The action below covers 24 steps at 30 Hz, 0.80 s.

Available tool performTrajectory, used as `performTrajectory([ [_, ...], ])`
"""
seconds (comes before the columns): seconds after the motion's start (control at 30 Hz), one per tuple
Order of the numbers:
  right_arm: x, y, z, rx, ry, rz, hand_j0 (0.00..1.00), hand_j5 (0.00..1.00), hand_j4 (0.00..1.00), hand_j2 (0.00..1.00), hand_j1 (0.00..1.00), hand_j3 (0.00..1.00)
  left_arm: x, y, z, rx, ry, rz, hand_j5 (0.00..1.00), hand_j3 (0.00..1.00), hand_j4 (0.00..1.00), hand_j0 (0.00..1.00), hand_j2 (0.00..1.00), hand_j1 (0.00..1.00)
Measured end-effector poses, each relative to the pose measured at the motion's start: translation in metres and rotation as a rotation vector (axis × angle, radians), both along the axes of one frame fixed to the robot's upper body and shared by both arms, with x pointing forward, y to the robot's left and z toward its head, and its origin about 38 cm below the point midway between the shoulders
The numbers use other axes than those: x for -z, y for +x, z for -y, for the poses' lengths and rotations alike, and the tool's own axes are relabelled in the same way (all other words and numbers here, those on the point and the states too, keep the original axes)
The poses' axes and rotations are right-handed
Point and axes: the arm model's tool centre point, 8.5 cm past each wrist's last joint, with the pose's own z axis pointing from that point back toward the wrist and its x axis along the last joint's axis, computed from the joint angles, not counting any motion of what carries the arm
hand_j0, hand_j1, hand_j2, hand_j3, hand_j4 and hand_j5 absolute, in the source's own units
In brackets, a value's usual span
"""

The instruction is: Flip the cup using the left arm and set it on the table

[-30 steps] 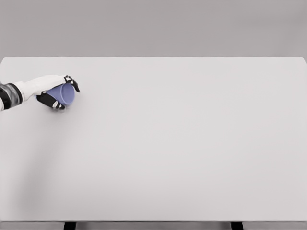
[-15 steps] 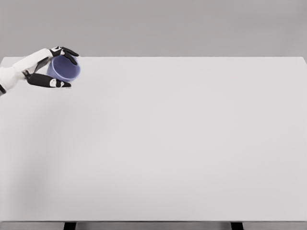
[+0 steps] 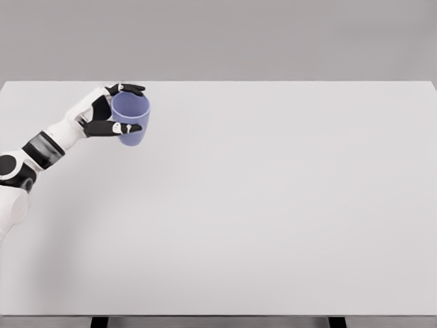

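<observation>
A blue-violet cup (image 3: 132, 119) is held nearly upright, mouth up, over the far left part of the white table (image 3: 259, 205). My left hand (image 3: 116, 109) is shut on the cup, its dark fingers (image 3: 123, 128) wrapped around the wall from the left side. The white left arm (image 3: 41, 154) reaches in from the lower left edge. I cannot tell whether the cup's base touches the tabletop. The right arm does not appear in the head view.
The table's far edge (image 3: 218, 82) runs just behind the cup, with a grey wall beyond. Two dark table legs (image 3: 100, 322) show under the front edge.
The left hand carried the cup up and then to the right, turning it from lying on its side with the mouth to the right to nearly upright. More of the left arm now shows.
</observation>
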Motion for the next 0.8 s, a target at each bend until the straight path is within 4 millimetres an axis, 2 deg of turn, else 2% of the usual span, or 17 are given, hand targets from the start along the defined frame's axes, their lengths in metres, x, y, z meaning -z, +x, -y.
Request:
performTrajectory([
  [0.07,0.0,0.0,0.0,0.0,0.0,0.0,1.0,1.0,1.0,1.0,1.0,1.0,0.005,-0.003,0.003,0.004,-0.006,-0.011,0.64,0.64,0.64,0.64,0.64,0.64],
  [0.13,0.0,0.0,0.0,0.0,0.0,0.0,1.0,1.0,1.0,1.0,1.0,1.0,0.012,-0.006,0.006,0.007,-0.012,-0.024,0.7,0.7,0.7,0.7,0.7,0.7],
  [0.27,0.0,0.0,0.0,0.0,0.0,0.0,1.0,1.0,1.0,1.0,1.0,1.0,0.013,-0.007,0.01,0.014,-0.018,-0.022,0.79,0.79,0.79,0.79,0.79,0.79],
  [0.47,0.0,0.0,0.0,0.0,0.0,0.0,1.0,1.0,1.0,1.0,1.0,1.0,0.019,-0.01,0.013,0.018,-0.023,-0.03,0.98,0.98,0.98,0.98,0.98,0.98],
  [0.8,0.0,0.0,0.0,0.0,0.0,0.0,1.0,1.0,1.0,1.0,1.0,1.0,0.012,-0.011,0.013,0.028,-0.022,-0.004,1.0,1.0,1.0,1.0,1.0,1.0],
])
